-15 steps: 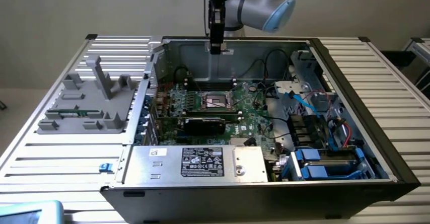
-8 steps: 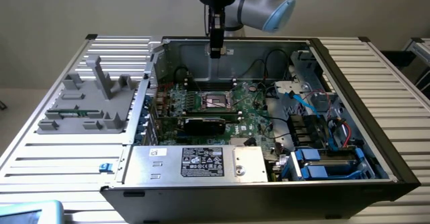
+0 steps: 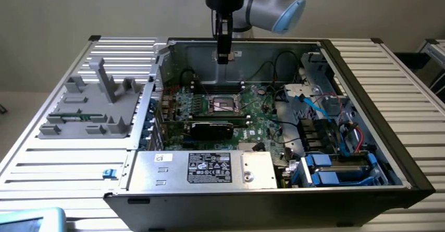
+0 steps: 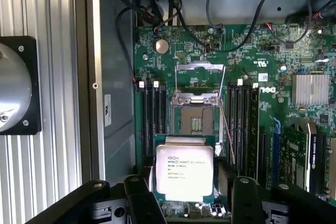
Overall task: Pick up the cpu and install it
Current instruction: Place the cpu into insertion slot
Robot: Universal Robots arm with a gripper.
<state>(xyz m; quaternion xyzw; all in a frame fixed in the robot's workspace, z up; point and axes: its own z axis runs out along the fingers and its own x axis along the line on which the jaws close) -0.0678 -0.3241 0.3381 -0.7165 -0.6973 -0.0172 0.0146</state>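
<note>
My gripper is shut on the cpu, a square chip with a silver printed top and a thin green edge, held flat between the two black fingers. It hangs above the motherboard, just short of the open socket, whose metal frame is swung up. In the exterior view the gripper points straight down, high over the far part of the open computer case, with the socket well below it.
Black memory slots flank the socket, and cables run along the board's edge. A grey fixture with a green memory stick stands at the exterior view's left. A power supply and blue drive bays fill the case's near side.
</note>
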